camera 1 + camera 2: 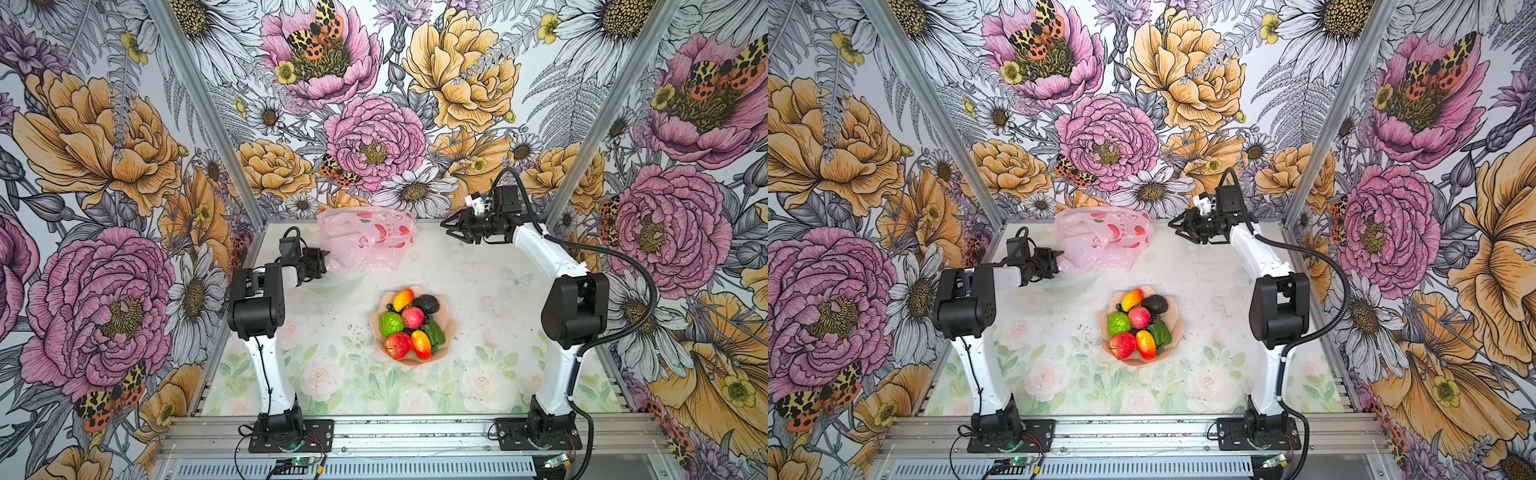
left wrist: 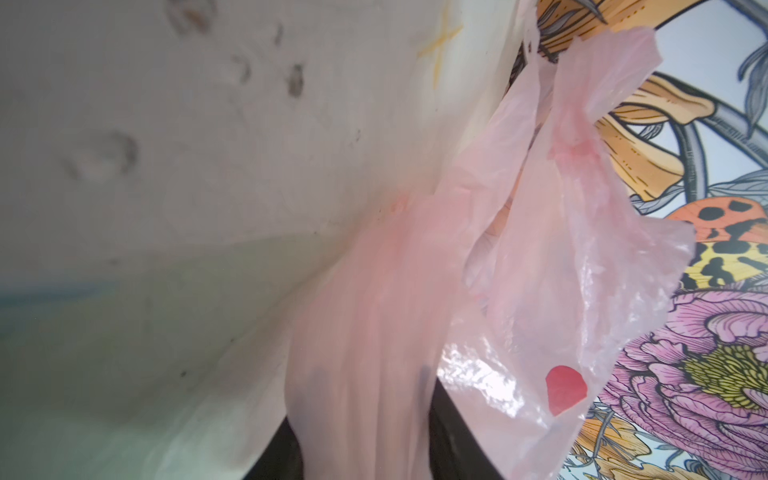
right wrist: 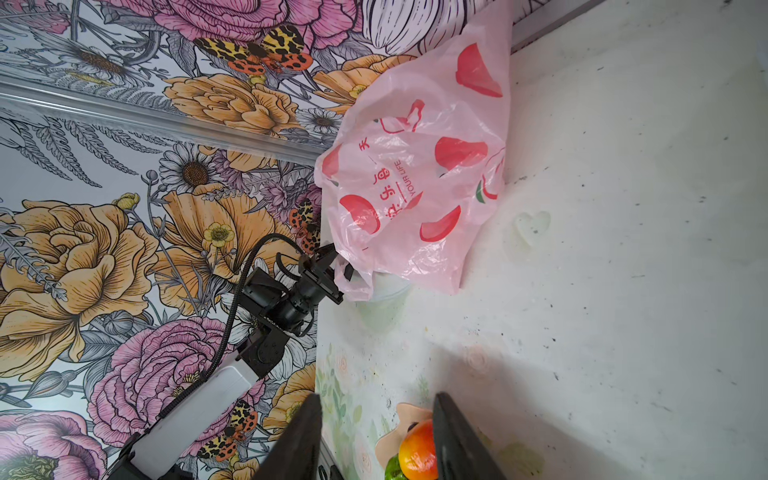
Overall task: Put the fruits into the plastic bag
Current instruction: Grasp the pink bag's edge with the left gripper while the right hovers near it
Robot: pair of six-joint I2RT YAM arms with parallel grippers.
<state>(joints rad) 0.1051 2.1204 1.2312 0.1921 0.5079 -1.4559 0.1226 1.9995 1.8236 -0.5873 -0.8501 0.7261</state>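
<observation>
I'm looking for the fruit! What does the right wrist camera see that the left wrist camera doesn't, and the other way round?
Only the right wrist view shows fruit: an orange-yellow mango in the bowl, plus the left tool at the edge of the plastic bag, and the right tool, open. Only the left wrist view shows the bag's film very close up. Both show the pink bag, the table and the flowery wall.

Bright, even light; glare on the plastic bag (image 2: pixel 519 291); close foreground blurred.
</observation>
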